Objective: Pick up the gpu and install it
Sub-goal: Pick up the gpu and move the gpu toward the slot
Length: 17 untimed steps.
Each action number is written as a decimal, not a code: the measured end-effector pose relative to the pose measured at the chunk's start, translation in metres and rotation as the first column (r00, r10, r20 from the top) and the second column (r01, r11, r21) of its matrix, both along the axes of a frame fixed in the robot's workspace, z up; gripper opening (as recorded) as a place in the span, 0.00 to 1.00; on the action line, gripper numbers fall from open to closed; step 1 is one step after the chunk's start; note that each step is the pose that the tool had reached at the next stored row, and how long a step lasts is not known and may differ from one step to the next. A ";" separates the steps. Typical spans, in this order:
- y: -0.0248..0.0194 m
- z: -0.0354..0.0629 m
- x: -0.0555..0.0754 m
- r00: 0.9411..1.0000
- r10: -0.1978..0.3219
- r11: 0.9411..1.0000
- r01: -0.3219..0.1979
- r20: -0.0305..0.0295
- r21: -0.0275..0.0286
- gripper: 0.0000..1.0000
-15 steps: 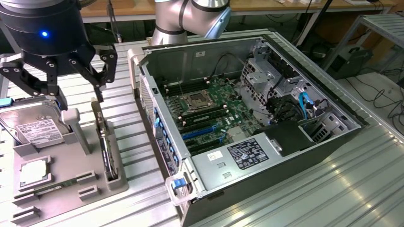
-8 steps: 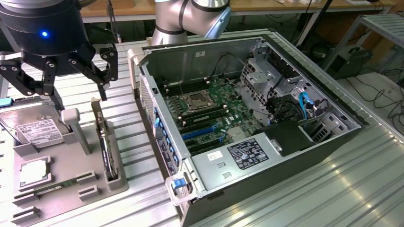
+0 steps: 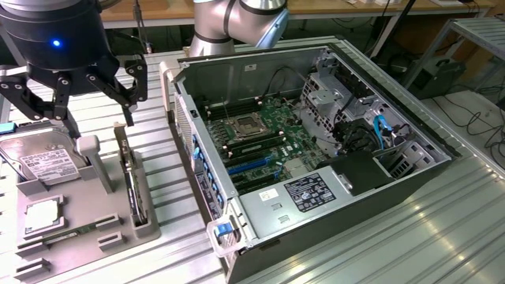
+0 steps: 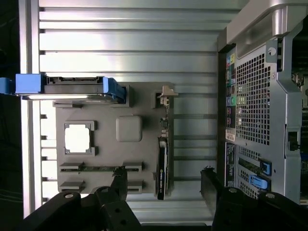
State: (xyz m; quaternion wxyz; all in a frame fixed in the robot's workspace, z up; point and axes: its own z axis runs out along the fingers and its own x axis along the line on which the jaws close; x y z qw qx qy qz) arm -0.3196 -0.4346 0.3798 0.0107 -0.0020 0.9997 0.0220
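Zero grip yet: gripper (image 3: 103, 127) hangs wide open and empty over the tray (image 3: 79, 201); gpu (image 3: 134, 189) stands on edge in the slot along the tray side nearest the case (image 3: 236, 77), to the exterior view's right of the drive (image 3: 39, 160); card slots (image 3: 248, 168) on the board (image 3: 261, 130) look bare, so nothing is installed.

Wrist view has the gpu (image 4: 162, 166) between the two fingers (image 4: 118, 185), lower down and apart from both; line-up across the card looks decent.

My read: the step in hand is the pick. To do it well:
- set the fingers square to the card's flat faces
- centre on it so both fingers land together and the card isn't shoved sideways in its slot
- clamp on the thicker dark stretch, not the thin end
- come down plumb, clear of the post (image 3: 88, 157) beside it
- squeeze gently, since a thin board probably flexes
- lift straight along the slot, no twist
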 end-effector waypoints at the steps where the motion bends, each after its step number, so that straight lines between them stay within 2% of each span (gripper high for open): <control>1: 0.0000 -0.0001 0.000 1.000 0.002 1.000 -0.002 0.000 0.000 0.72; 5: -0.0001 -0.0030 0.001 1.000 0.005 1.000 -0.005 -0.001 0.000 0.72; 9: -0.0033 -0.0106 0.001 1.000 0.005 1.000 -0.005 -0.004 0.000 0.72; 17: -0.0045 -0.0254 0.001 1.000 0.005 1.000 -0.005 -0.004 0.000 0.72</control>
